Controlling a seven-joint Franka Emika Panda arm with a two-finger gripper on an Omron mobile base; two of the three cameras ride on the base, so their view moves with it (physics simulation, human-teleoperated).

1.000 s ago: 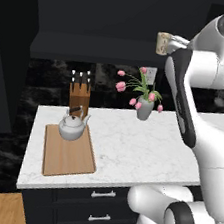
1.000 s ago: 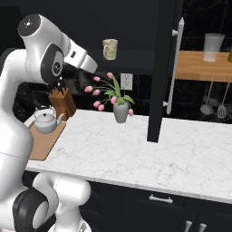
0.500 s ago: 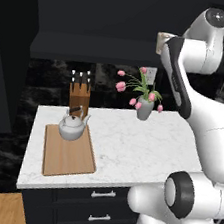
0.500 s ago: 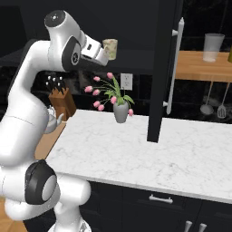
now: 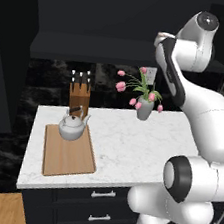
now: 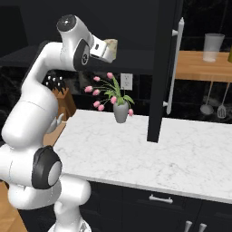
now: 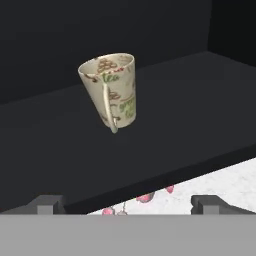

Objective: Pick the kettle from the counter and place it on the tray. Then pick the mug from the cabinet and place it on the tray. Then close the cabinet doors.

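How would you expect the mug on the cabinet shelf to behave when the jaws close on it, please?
The mug looks rigid and glazed, so probably slippery and breakable. It tapers toward its base, so it may tip if nudged near the rim. Its thin side handle faces the camera, so gripping across the body seems safer.

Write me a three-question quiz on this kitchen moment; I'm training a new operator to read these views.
1. True or false: the kettle sits on the tray.
2. Where is the mug? A) on the counter B) on the cabinet shelf C) in the gripper
3. Fill in: the gripper is ____, with its tips short of the mug.

Key: 1 true; 2 B; 3 open
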